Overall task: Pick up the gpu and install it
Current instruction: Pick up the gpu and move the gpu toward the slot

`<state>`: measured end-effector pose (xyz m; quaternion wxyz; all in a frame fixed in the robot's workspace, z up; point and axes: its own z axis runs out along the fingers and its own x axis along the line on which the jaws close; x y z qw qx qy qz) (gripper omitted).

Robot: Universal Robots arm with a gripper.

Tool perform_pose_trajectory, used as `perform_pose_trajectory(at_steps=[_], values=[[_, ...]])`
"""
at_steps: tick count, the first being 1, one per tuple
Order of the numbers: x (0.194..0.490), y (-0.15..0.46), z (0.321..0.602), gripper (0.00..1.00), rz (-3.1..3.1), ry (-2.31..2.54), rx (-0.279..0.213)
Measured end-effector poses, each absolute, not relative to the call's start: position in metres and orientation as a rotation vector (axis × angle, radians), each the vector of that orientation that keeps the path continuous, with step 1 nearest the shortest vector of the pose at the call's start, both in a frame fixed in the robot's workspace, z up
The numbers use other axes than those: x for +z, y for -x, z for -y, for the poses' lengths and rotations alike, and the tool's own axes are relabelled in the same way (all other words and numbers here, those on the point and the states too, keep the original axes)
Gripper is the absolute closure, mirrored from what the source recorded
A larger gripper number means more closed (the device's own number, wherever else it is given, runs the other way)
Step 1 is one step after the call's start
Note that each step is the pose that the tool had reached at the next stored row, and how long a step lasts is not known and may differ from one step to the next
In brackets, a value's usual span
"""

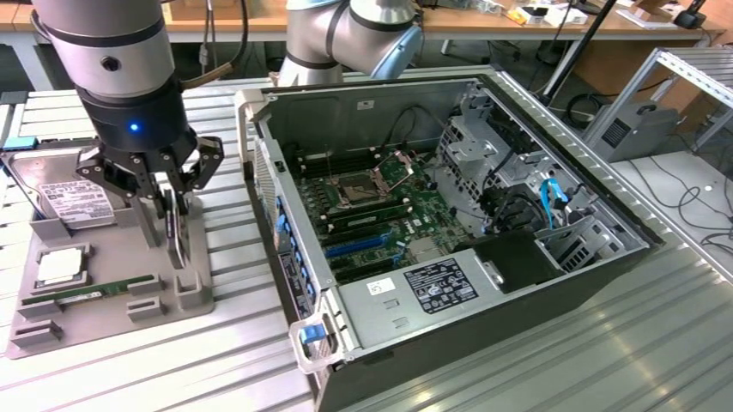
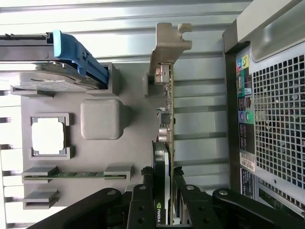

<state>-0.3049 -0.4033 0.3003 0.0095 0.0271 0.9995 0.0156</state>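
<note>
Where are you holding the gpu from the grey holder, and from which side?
I grip the gpu across its two flat faces at the upper edge, near the end away from the metal bracket, coming straight down from above. It hangs on edge in my gripper, lifted clear of the grey holder.

I'm over a ribbed metal tabletop (image 1: 550,343), silvery slats. Wooden benches (image 1: 481,21) run along the back, cluttered, with cables hanging off them. On the exterior view's right: aluminium profile frame (image 1: 687,64), grey vented box (image 1: 636,129) right beside it, black cables (image 1: 693,206) looped on the pale floor. Light is even, shadows soft.
</note>
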Motion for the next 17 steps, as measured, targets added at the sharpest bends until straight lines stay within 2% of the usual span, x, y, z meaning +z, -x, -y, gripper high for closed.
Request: perform_pose_trajectory(at_steps=[17], values=[[0.312,0.305,0.403,0.73,-3.121,-0.085,0.05]])
